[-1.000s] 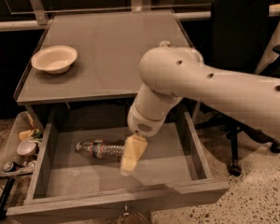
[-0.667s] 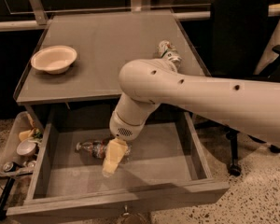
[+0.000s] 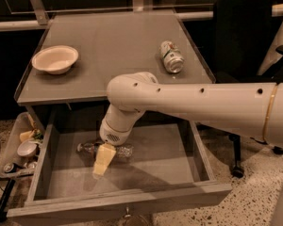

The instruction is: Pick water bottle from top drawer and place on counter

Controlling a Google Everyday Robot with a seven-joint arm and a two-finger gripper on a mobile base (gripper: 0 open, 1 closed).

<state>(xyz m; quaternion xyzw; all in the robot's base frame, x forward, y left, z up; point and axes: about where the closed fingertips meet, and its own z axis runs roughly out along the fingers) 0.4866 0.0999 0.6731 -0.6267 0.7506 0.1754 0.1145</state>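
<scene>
The water bottle [image 3: 88,148] lies on its side in the open top drawer [image 3: 155,166], left of the middle. It is clear and partly covered by my gripper [image 3: 103,160]. The gripper hangs from the thick white arm [image 3: 203,109] that reaches in from the right. It sits low in the drawer, right over the bottle's middle, with its pale tip pointing down towards the front left. The grey counter [image 3: 108,41] lies above and behind the drawer.
A green-and-white can [image 3: 171,56] lies on the counter at the right. A pale bowl [image 3: 54,59] stands at the counter's left. A side tray [image 3: 12,140] with small clutter hangs left of the drawer. A dark office chair [image 3: 240,36] stands at the right.
The arm has swung left and lower, which uncovers the can on the counter. The gripper has moved left along the drawer and now sits over the bottle.
</scene>
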